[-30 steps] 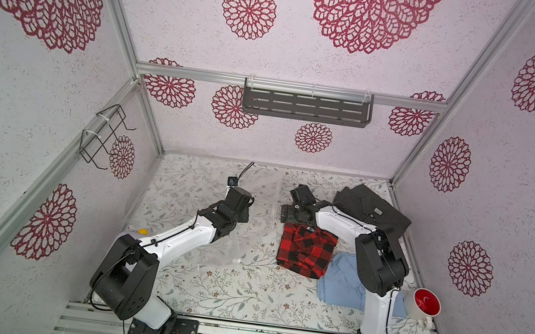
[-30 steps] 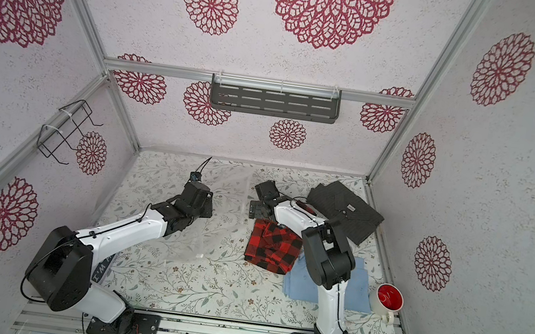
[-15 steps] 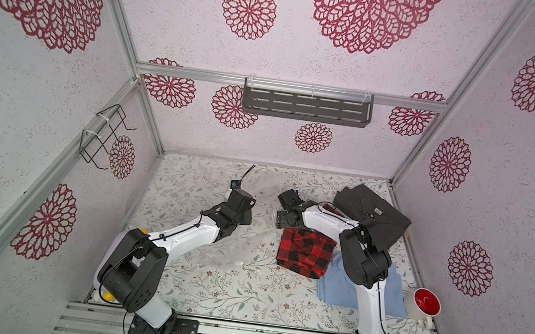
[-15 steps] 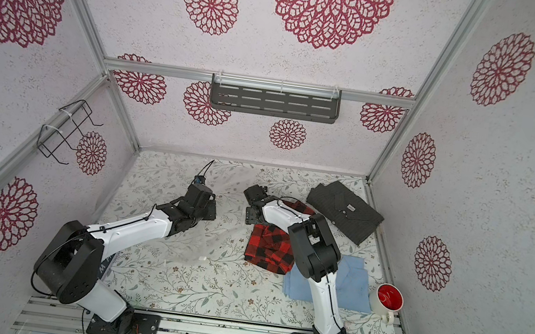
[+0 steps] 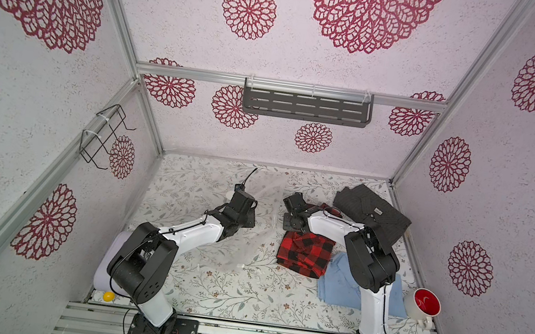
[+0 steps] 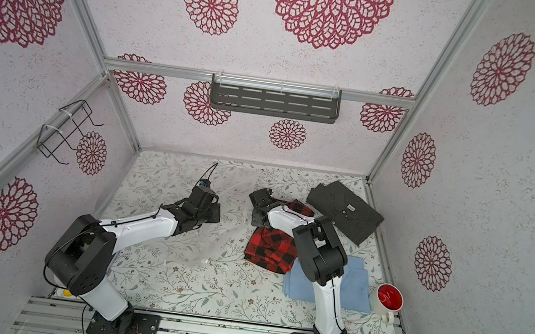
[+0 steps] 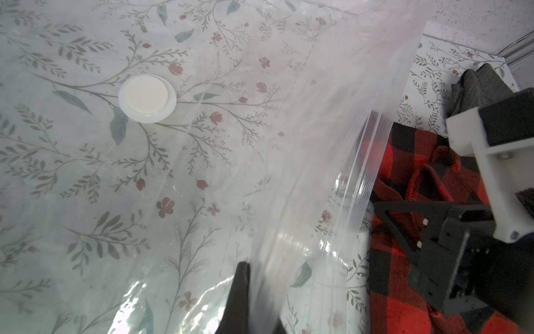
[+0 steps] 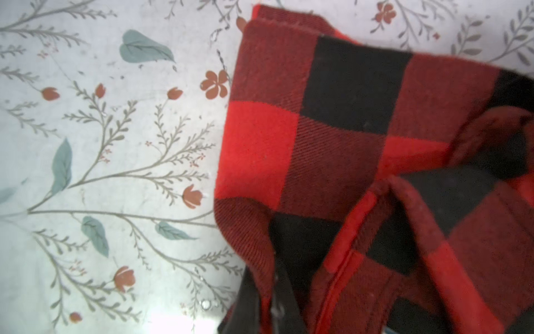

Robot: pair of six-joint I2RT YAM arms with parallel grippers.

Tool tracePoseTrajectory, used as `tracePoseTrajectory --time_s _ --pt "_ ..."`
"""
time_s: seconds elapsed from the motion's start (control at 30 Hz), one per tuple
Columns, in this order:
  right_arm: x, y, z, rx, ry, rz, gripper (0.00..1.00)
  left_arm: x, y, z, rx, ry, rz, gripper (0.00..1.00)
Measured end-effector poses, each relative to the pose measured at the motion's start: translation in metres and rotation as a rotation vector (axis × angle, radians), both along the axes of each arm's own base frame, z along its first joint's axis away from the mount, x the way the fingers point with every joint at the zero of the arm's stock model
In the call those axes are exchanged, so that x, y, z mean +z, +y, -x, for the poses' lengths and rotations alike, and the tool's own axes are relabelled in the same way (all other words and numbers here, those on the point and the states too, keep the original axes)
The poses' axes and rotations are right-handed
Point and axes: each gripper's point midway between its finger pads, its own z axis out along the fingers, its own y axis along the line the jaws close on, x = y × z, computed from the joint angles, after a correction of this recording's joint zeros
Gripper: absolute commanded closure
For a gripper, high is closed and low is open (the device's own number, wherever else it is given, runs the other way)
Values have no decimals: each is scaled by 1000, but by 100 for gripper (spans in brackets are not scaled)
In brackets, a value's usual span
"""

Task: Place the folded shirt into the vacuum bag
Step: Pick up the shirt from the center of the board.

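Top views: vacuum bag (image 5: 268, 192) lies flat on the floral table (image 5: 207, 293), left of centre. Plaid shirt (image 5: 303, 257) is just beside its right edge, outside the bag. Left claw (image 5: 249, 220) is at that bag edge. Right claw (image 5: 290, 226) is down at the shirt's far end. Dark grey shirt (image 5: 372, 213) back right, light blue folded garment (image 5: 334, 290) under the right arm, white mug (image 5: 425, 302) at the right edge.

Left wrist: left claw clamped on bag film, which rises from the fingers (image 7: 239, 297). Valve disc (image 7: 147, 98) on the flat part. Zip-seal edge (image 7: 375, 162) runs just beside the plaid shirt.

Right wrist: right claw closed on a fold at the plaid shirt's edge, cloth pinched between the fingers (image 8: 248, 306). Rest of the shirt lies on the table.
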Motion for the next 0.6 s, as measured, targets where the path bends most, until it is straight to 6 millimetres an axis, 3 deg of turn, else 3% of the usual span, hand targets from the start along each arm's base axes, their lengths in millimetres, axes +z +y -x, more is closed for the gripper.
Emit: tracePoseTrajectory --time_s 0.2,0.4,0.6 --pt "10 -13 26 19 -21 -116 100 -17 -11 3 -25 52 42 100" --pt "59 -23 41 23 -162 -280 100 -17 -19 3 -48 63 85 100" --pt "96 -21 48 60 -289 -405 100 -26 -28 3 -72 95 110 100"
